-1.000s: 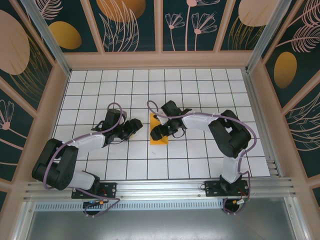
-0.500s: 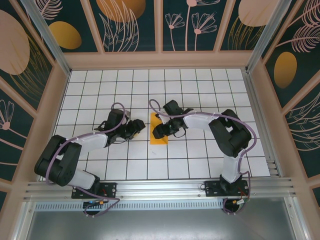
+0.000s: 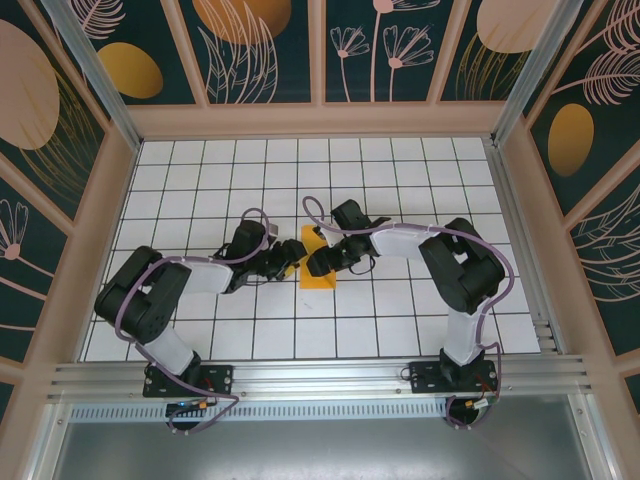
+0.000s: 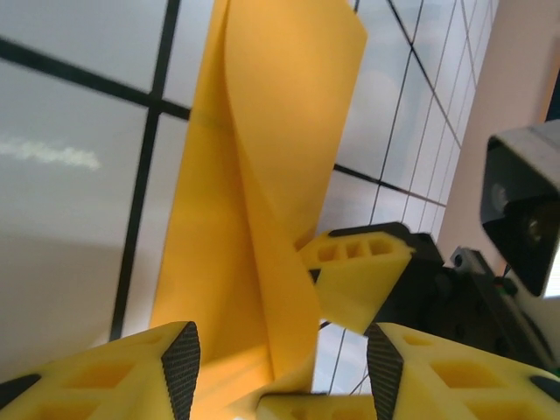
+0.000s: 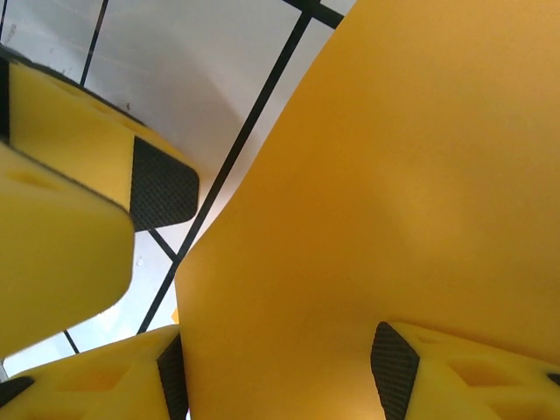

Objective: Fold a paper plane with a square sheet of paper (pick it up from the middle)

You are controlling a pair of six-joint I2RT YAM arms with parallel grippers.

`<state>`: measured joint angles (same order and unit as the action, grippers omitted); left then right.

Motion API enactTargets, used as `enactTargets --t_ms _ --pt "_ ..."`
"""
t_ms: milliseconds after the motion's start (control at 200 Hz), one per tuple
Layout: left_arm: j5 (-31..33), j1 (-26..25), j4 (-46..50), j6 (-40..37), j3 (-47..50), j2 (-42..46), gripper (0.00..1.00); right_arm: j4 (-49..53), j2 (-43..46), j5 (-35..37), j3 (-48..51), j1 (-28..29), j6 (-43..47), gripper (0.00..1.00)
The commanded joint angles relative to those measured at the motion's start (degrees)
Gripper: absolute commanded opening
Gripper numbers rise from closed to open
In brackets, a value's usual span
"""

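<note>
— what's different from a second ago?
— your left gripper [image 3: 286, 266] has swung in to the paper's [image 3: 320, 279] left edge; your right gripper [image 3: 313, 262] has stayed on it.
— and the paper?
— mid-table [image 3: 400, 180], folded narrow, long axis running near to far. i can't make out a pointed end.
— grips?
— left jaws are half open around the paper, with a gap beside it. the right jaws are half apart with paper spanning them; i can't tell if they pinch.
</note>
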<state>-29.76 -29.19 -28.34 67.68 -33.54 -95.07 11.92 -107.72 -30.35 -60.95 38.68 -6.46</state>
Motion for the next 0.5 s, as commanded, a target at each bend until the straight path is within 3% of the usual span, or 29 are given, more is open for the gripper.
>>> enactTargets --t_ms 0,185,495 --pt "-0.3 -0.2 -3.5 1.6 -2.3 -1.5 0.53 2.3 -1.8 1.4 3.0 0.0 0.7 0.60" --pt "-0.2 -0.4 -4.5 2.7 -2.7 -4.6 0.43 1.3 -1.1 0.1 3.3 -0.1 1.4 0.60" --pt "0.2 -0.7 -4.0 2.8 -3.8 -7.7 0.40 0.2 0.3 -1.6 3.2 0.0 2.3 0.64"
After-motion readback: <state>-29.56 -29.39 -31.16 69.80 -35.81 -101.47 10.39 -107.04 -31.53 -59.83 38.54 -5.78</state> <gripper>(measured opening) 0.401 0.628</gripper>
